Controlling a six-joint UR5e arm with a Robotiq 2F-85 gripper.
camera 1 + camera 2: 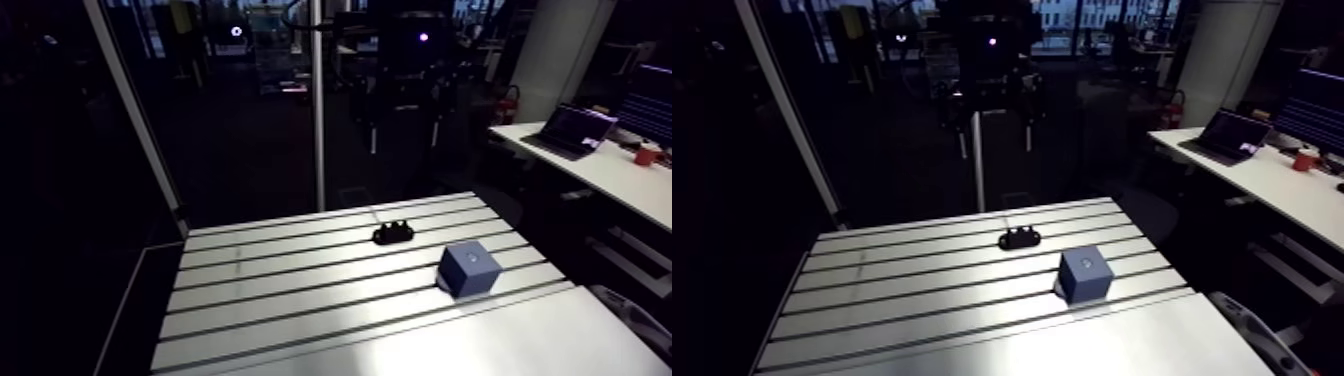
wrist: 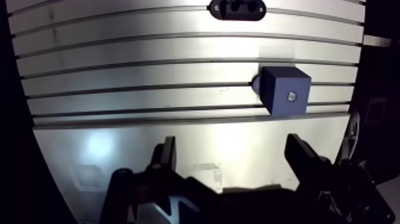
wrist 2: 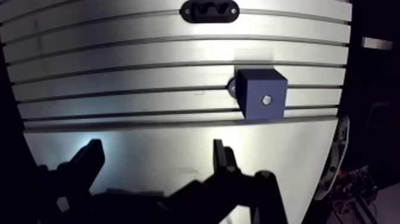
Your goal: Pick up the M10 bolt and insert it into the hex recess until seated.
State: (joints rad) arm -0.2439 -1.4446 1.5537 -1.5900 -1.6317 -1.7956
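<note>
No readable text, number or sign is showing on the blue block [image 1: 470, 270], black holder [image 1: 393, 234] or slotted table [image 1: 260, 300].

table [image 2: 149, 74]: bare metal, smooth, sheeny | blue block [image 2: 286, 89]: matt | black holder [image 2: 237, 8]: dark, matt

Slotted aluminium table [image 1: 300, 300], mostly bare surface. Two obstacles: a blue block [image 1: 470, 270] standing on the slotted rows, and a low black fixture [image 1: 393, 234] near the far edge. They sit apart, with open passage between them and wide bare metal beside both.
</note>
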